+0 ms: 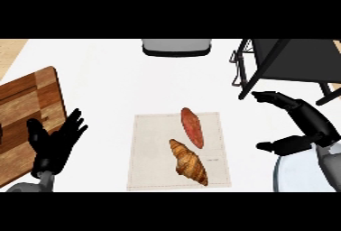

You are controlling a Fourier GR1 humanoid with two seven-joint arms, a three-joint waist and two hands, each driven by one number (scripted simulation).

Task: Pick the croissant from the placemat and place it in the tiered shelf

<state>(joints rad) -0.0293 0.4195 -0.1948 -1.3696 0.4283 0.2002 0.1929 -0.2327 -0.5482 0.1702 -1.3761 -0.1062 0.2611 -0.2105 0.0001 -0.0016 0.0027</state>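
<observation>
Croissant (188,162) untouched on placemat (149,153), right hand (303,124) fingers relaxed near tiered shelf (279,63), left hand (57,140) open, resting far left.

A kitchen: white counter (100,58), wooden cutting board (30,108), placemat (149,153) with croissant (188,162).

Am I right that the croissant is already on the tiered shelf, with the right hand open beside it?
Not quite. The head view shows the croissant lying on the placemat, not on the tiered shelf. The right hand is open beside the shelf.
</observation>
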